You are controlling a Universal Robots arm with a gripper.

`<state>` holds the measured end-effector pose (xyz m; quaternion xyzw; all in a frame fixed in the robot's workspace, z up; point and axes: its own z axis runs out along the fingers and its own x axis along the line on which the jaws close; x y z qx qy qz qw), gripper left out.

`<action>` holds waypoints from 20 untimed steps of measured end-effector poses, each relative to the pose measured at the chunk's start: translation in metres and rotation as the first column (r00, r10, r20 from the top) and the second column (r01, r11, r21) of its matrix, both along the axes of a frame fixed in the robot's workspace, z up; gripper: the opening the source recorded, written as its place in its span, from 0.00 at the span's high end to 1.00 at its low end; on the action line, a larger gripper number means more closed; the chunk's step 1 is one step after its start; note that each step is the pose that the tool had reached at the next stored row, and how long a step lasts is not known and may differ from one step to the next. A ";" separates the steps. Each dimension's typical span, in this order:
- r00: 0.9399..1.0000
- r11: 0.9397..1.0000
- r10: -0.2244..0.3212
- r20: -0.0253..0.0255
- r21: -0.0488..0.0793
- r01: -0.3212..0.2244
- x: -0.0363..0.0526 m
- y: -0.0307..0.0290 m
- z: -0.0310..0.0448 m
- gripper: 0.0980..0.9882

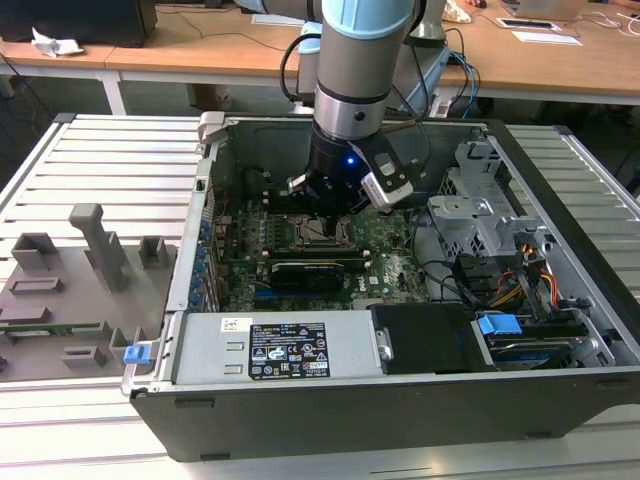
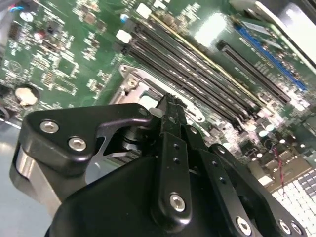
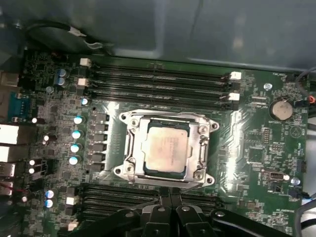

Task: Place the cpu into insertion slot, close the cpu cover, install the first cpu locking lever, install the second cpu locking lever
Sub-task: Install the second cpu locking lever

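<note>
Here the cpu [image 3: 167, 150] lay seated in the slot [image 3: 136, 148], with the cover [image 3: 200, 129] down around it, silver frame on all sides. The gripper [image 3: 169, 193] stood just beside the socket's edge, jaws pressed together and empty, tips near a thin lever [image 3: 185, 186] along that edge. Judged from this, lever work was in hand: the closed tips should bear squarely on the wire, never on the chip top.

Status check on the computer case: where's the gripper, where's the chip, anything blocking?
Gripper shut, empty, at the socket's edge. Chip seated in socket, silver cover down around it. Nothing in the way.
</note>
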<state>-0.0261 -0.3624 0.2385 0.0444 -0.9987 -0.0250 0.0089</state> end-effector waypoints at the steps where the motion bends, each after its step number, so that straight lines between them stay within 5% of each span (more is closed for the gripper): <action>1: 1.000 1.000 0.000 0.000 0.000 0.000 -0.0014 -0.0007 -0.0002 0.99; 8: 1.000 1.000 0.000 0.000 0.000 0.000 -0.0150 -0.0034 -0.0017 0.99; 20: 1.000 1.000 0.001 -0.005 0.006 -0.001 -0.0208 -0.0091 -0.0076 0.99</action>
